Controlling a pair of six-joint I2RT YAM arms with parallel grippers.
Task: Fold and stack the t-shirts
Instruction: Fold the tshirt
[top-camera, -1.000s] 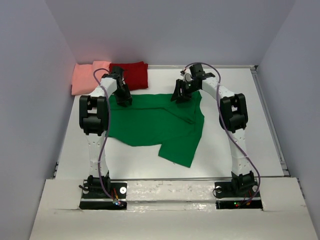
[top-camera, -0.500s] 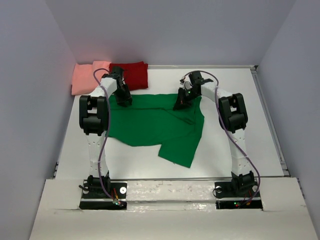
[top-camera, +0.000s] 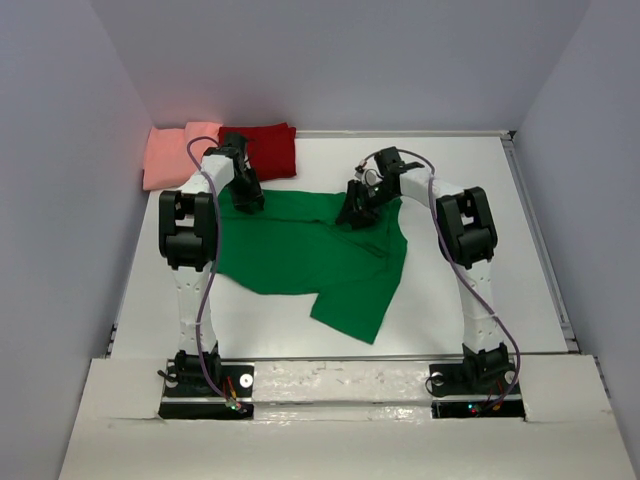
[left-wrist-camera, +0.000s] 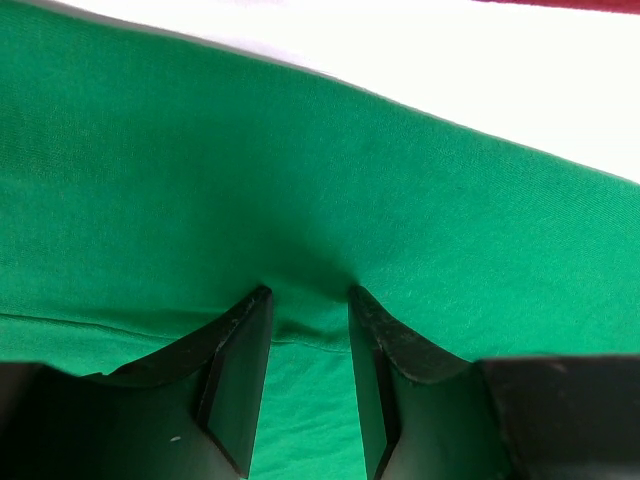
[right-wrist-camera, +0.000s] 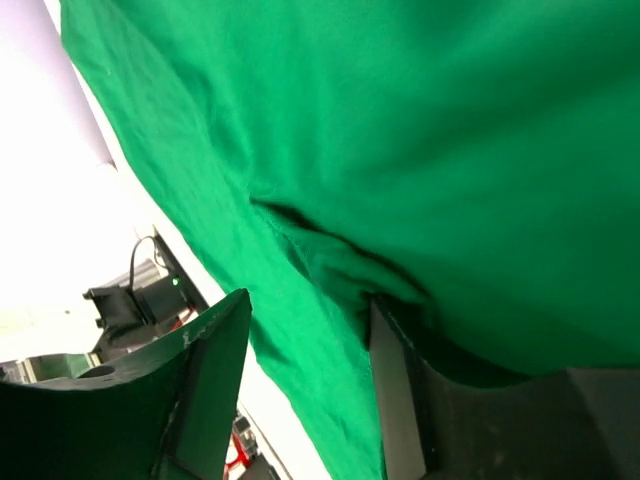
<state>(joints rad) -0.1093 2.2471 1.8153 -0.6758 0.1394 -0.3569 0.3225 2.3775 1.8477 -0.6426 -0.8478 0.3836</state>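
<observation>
Right hand (top-camera: 356, 210) has slid toward the frame's centre from the upper right, and the bright green soft fabric t-shirt (top-camera: 300, 250) has come with it: its far right corner is drawn inward and the near sleeve flap has shifted left on the white tabletop (top-camera: 450, 280). I read this as the shirt being shifted and smoothed flat. In the wrist view its fingers (right-wrist-camera: 215, 370) stand apart with cloth bunched against one; whether they pinch it I cannot tell. Left hand (top-camera: 247, 193) has not moved and presses on the flat cloth just inside the shirt's far left edge with its fingertips (left-wrist-camera: 250, 330) apart. Folded salmon-pink t-shirt (top-camera: 170, 155) and folded dark red t-shirt (top-camera: 265, 145) lie at upper left.
</observation>
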